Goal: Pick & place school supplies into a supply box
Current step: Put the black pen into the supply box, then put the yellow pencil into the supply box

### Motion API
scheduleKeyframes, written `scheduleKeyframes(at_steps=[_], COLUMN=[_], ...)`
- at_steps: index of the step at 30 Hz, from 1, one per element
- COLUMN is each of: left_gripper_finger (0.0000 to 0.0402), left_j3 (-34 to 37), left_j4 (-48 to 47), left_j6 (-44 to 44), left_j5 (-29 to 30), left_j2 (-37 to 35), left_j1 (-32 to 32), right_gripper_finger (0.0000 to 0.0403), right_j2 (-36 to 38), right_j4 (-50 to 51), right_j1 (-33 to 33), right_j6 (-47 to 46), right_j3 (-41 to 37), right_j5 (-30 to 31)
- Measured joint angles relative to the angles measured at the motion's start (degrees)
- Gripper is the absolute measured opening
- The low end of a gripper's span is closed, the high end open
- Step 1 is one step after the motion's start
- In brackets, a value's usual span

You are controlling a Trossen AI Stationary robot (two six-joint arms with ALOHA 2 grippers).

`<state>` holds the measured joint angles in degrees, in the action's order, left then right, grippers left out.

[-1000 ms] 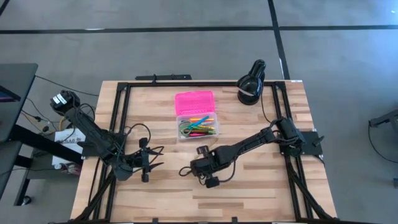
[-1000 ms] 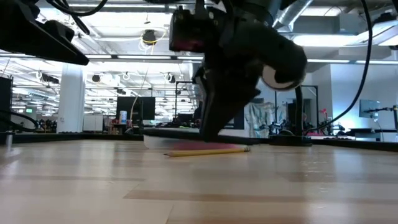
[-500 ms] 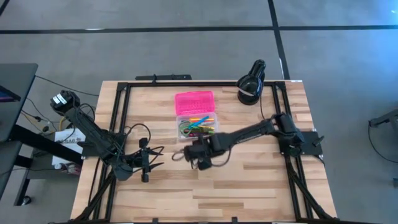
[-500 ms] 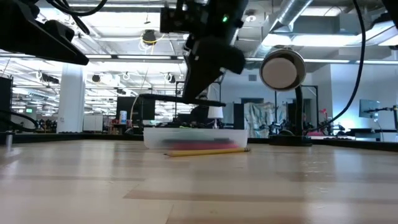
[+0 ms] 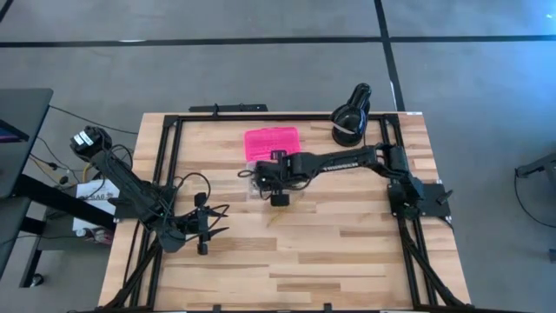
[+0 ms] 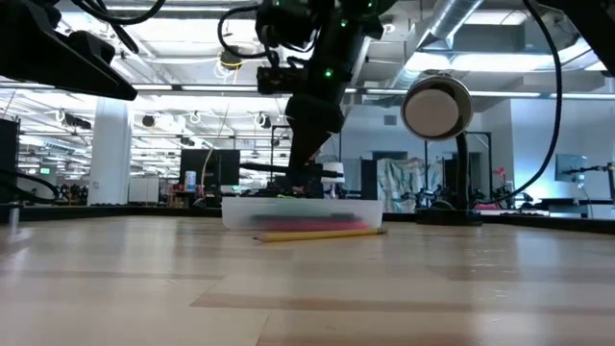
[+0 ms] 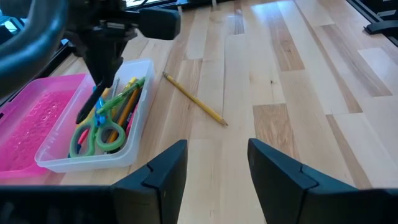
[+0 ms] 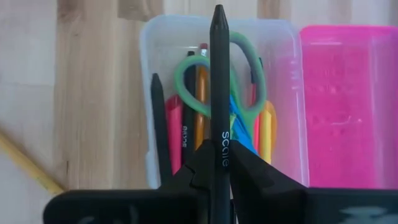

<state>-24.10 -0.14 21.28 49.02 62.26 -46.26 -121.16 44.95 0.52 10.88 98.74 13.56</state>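
Grey floor (image 5: 261, 78) crossed by dark lines surrounds the wooden table (image 5: 347, 252); beyond it, a bright hall with ceiling ducts (image 6: 461, 24)

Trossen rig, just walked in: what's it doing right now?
The right gripper is shut on a black pen and holds it over the clear supply box, whose pink lid lies open. Green-handled scissors and several pens are already inside. One yellow pencil lies on the table beside the box. The left gripper waits, open, near the table's front left.
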Motion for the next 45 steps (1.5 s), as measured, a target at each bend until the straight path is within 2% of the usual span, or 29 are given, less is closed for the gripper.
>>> scheduleKeyframes(at_steps=[6,23,29,34,39,45], left_gripper_finger=[0.0164,0.0164,0.0164,0.0164,0.0164,0.0164], left_j3=[0.0,0.0,0.0,0.0,0.0,0.0], left_j4=[-0.15,0.04,0.04,0.04,0.79,5.69], left_j6=[0.0,0.31,0.33,0.45,0.55,-0.78], left_j5=[0.0,0.02,0.04,0.11,2.12,0.86], left_j2=[0.0,0.0,0.0,0.0,0.0,2.11], left_j1=[0.0,0.0,0.0,0.0,0.37,4.27], right_gripper_finger=[0.0031,0.0078,0.0078,0.0077,0.0077,0.0077], right_j2=[0.0,0.0,0.12,1.02,5.41,16.53], right_j4=[0.04,2.75,5.73,7.82,9.22,7.32], right_j1=[0.67,2.14,-1.54,-6.2,-8.63,-9.81], right_j6=[-0.4,-5.71,-5.96,-2.5,-1.43,-1.72], right_j3=[0.02,0.07,0.07,0.07,0.0,-4.04], right_j5=[-3.16,-3.13,-2.92,-1.18,1.76,1.75])
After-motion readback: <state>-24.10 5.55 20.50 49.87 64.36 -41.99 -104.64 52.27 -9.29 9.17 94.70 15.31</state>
